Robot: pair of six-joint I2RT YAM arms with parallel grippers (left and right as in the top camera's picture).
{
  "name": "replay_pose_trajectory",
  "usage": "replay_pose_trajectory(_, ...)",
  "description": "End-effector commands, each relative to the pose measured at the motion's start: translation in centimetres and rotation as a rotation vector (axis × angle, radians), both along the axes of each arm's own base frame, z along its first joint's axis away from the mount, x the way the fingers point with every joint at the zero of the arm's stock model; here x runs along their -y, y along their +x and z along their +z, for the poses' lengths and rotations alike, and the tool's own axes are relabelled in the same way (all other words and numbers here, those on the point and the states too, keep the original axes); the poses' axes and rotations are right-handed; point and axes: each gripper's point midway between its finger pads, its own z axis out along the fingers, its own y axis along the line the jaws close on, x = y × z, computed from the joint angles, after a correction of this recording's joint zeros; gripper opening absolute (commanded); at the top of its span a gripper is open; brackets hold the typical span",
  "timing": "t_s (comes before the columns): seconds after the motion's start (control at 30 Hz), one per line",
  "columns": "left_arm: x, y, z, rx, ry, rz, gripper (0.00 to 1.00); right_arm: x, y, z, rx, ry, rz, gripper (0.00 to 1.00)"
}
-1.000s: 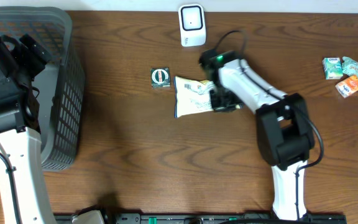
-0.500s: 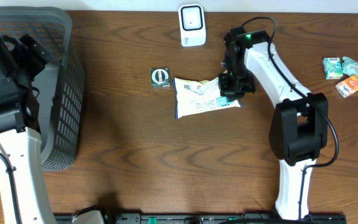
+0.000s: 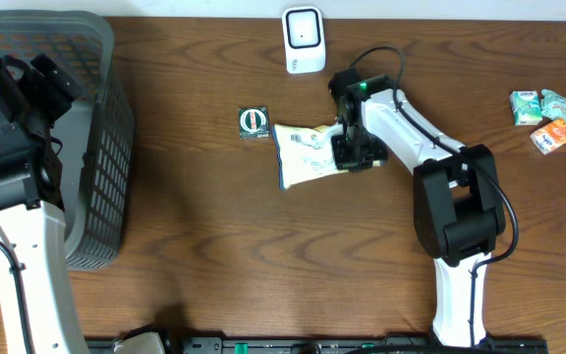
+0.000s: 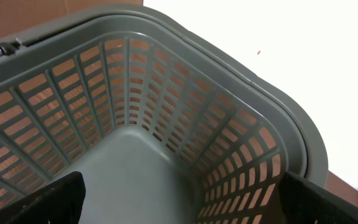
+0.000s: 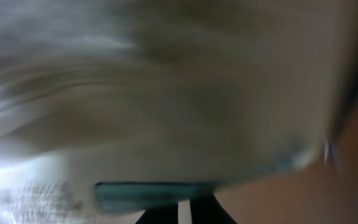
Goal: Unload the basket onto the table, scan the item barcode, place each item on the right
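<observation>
On the table (image 3: 214, 246), right claw (image 3: 346, 157) with packet (image 3: 303, 157) back leftward.

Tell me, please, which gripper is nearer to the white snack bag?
Right. The right gripper grips the white snack bag at its right edge; the left gripper hangs over the grey basket, far away.

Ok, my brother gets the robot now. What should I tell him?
Left gripper: open, holding nothing, over the grey basket.
Right gripper: shut on the right edge of the white bag, mid-table.
Scanner: at the table's far edge, apart from the bag.
Done: bag grabbed.
Left: show its barcode to the scanner.
</observation>
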Motion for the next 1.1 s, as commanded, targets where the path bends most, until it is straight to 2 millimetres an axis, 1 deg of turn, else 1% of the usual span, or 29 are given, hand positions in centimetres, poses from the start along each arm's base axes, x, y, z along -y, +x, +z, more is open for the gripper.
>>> replay_pose_trajectory(0.0,-0.2,0.0,0.6,0.008,0.013,0.002,0.98,2.5,2.9,0.3,0.117,-0.075,-0.092,0.07)
replay_pose_trajectory(0.1,-0.2,0.0,0.6,0.008,0.013,0.002,0.98,2.6,5.6,0.8,0.206,-0.028,-0.123,0.08)
replay_pose_trajectory(0.17,-0.2,0.0,0.6,0.008,0.013,0.002,0.98,2.0,7.2,1.6,0.256,0.027,-0.135,0.1)
replay_pose_trajectory(0.2,-0.2,0.0,0.6,0.008,0.013,0.002,0.98,1.4,7.9,2.0,0.271,0.072,-0.126,0.1)
replay_pose_trajectory(0.27,-0.2,0.0,0.6,0.008,0.013,0.002,0.98,-0.6,8.8,3.1,0.287,0.185,-0.083,0.12)
replay_pose_trajectory(0.37,-0.2,0.0,0.6,0.008,0.013,0.002,0.98,-3.5,9.3,4.9,0.288,0.348,-0.001,0.15)
replay_pose_trajectory(0.43,-0.2,0.0,0.6,0.008,0.013,0.002,0.98,-4.8,8.7,5.6,0.258,0.424,0.017,0.18)
replay_pose_trajectory(0.47,-0.2,0.0,0.6,0.008,0.013,0.002,0.98,-5.0,8.4,5.7,0.242,0.439,0.018,0.21)
replay_pose_trajectory(0.5,-0.2,0.0,0.6,0.008,0.013,0.002,0.98,-5.2,7.9,5.6,0.222,0.452,0.018,0.26)
replay_pose_trajectory(0.6,-0.2,0.0,0.6,0.008,0.013,0.002,0.98,-5.3,6.2,5.3,0.151,0.451,0.012,0.58)
replay_pose_trajectory(0.63,-0.2,0.0,0.6,0.008,0.013,0.002,0.98,-5.3,5.7,5.1,0.131,0.443,0.011,0.61)
replay_pose_trajectory(0.7,-0.2,0.0,0.6,0.008,0.013,0.002,0.98,-5.3,4.8,5.0,0.098,0.431,0.011,0.59)
replay_pose_trajectory(0.77,-0.2,0.0,0.6,0.008,0.013,0.002,0.98,-5.6,4.4,4.8,0.084,0.428,0.017,0.49)
replay_pose_trajectory(0.8,-0.2,0.0,0.6,0.008,0.013,0.002,0.98,-5.8,4.2,4.6,0.081,0.427,0.022,0.46)
replay_pose_trajectory(0.87,-0.2,0.0,0.6,0.008,0.013,0.002,0.98,-6.3,3.9,4.3,0.076,0.427,0.033,0.35)
replay_pose_trajectory(0.97,-0.2,0.0,0.6,0.008,0.013,0.002,0.98,-6.6,3.1,3.3,0.067,0.391,0.043,0.23)
replay_pose_trajectory(1.07,-0.2,0.0,0.6,0.008,0.013,0.002,0.98,-5.9,2.0,1.6,0.055,0.282,0.021,0.18)
